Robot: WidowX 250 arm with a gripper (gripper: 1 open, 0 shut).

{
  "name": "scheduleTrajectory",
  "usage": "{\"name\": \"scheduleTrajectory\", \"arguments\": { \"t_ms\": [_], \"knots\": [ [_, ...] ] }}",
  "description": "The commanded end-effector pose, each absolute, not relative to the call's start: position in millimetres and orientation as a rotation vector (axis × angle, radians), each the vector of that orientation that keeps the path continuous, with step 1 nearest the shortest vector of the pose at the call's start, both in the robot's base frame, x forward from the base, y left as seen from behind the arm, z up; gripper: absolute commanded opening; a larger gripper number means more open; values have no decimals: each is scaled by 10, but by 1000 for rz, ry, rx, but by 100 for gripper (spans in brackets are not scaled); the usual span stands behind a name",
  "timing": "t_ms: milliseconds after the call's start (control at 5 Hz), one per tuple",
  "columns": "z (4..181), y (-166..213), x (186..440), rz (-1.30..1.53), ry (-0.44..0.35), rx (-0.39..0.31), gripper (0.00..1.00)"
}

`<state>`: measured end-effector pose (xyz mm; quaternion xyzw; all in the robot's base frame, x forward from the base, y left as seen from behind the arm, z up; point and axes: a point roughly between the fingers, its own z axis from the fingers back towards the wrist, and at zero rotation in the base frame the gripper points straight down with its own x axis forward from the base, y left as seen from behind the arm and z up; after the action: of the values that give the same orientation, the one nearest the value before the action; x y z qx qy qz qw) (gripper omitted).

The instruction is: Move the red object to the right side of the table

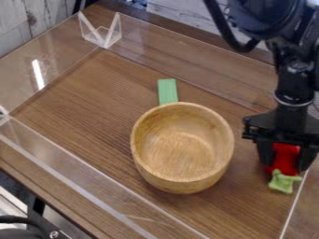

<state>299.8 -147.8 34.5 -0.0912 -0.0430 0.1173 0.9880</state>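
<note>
The red object (286, 157), a small toy fruit with a green leafy end (282, 182), lies on the brown wood-grain table (88, 89) near its right edge. My gripper (283, 151) points down over it, closed on it. Its black fingers (255, 140) press on either side of the fruit with no gap to the red surface. The arm rises from there to the top right of the view.
A wooden bowl (184, 145) stands in the middle, just left of the gripper. Behind the bowl lies a flat green block (167, 91). Clear acrylic walls (75, 173) border the table, with the right wall close to the fruit. A clear stand (100, 30) sits at the back left.
</note>
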Motion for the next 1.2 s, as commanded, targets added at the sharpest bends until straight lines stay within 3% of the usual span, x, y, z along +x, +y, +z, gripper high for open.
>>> {"name": "scheduleTrajectory", "arguments": {
  "t_ms": [0, 400, 1000],
  "knots": [
    [481, -1466, 3011, 266, -162, -202, 100],
    [620, -1448, 3003, 254, -183, -205, 100],
    [685, -1428, 3143, 408, -222, -197, 100]
  ]
}}
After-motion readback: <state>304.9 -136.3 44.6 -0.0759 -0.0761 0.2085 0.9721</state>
